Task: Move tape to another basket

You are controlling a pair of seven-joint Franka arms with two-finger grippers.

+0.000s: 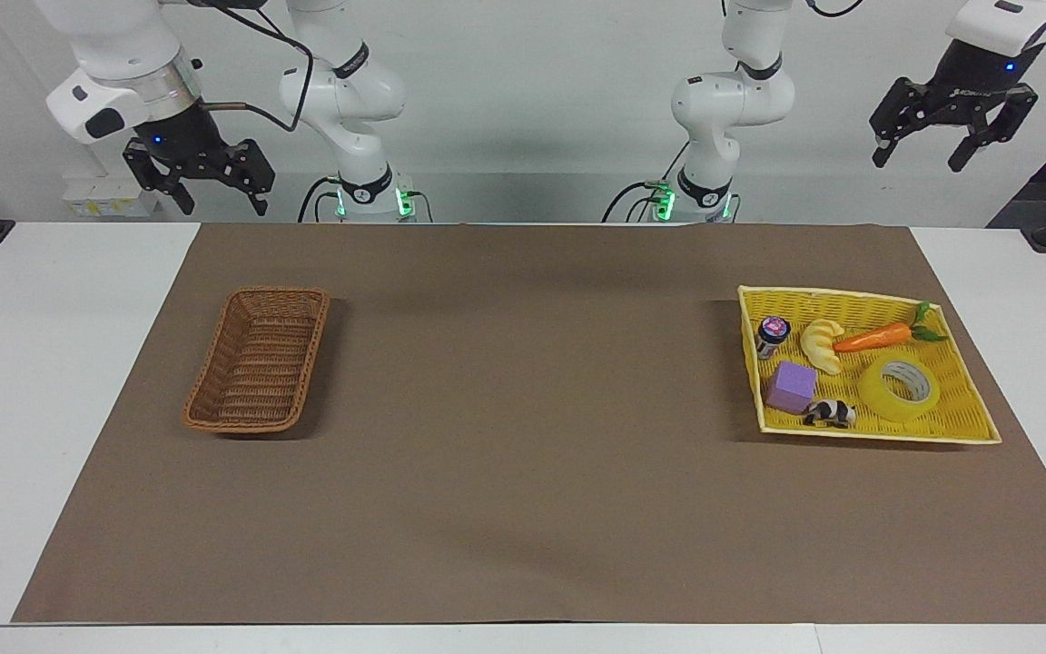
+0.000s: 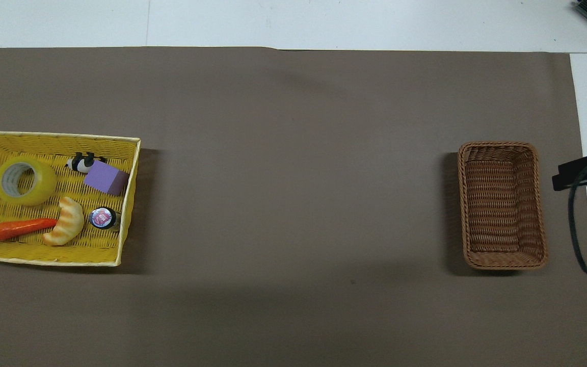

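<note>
Left tool (image 1: 952, 156) and right tool (image 1: 198, 189) hang open, empty; tape (image 1: 899, 388) in yellow tray (image 1: 850, 297).

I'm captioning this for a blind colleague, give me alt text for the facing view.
A roll of yellow tape lies in a yellow tray with small toys at the left arm's end of a brown mat; an empty brown wicker basket sits at the right arm's end. Both arms wait raised, tools open.

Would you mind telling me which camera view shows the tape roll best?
The overhead view: the tape lies large in the yellow tray, its core hole open to the camera. The facing view shows it smaller and slantwise.
</note>
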